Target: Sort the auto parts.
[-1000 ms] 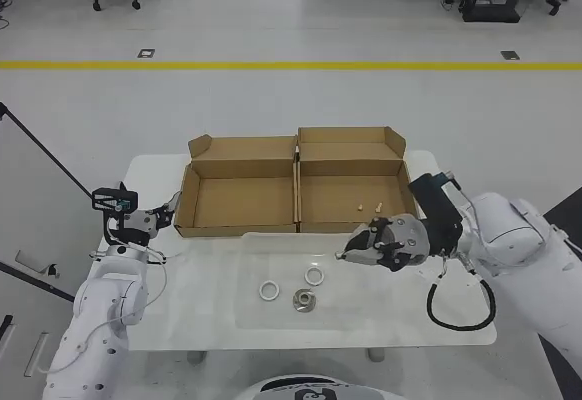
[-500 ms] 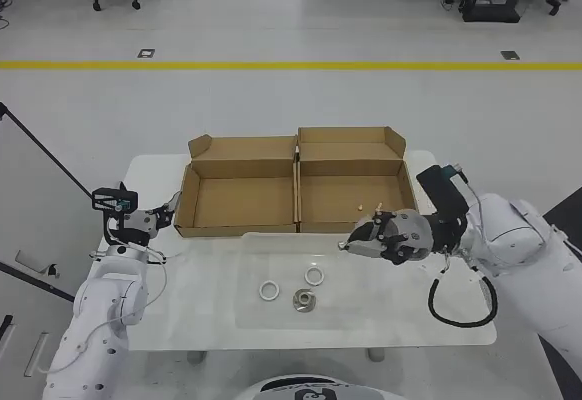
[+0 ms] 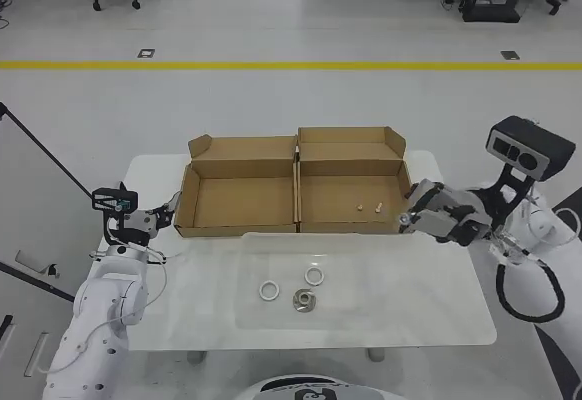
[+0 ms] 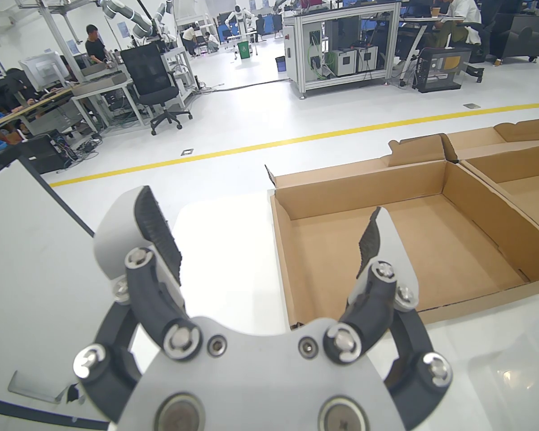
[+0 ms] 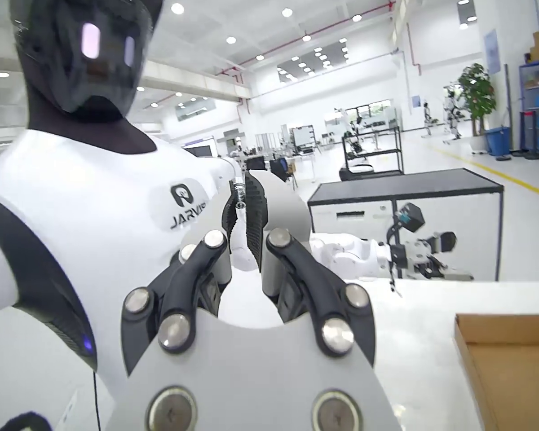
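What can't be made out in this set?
Two small parts in right box: top view, too small to identify.
Held part: right wrist view, right gripper covers all but a ridged metal end.
Metal piece on table: top view, too small to type.
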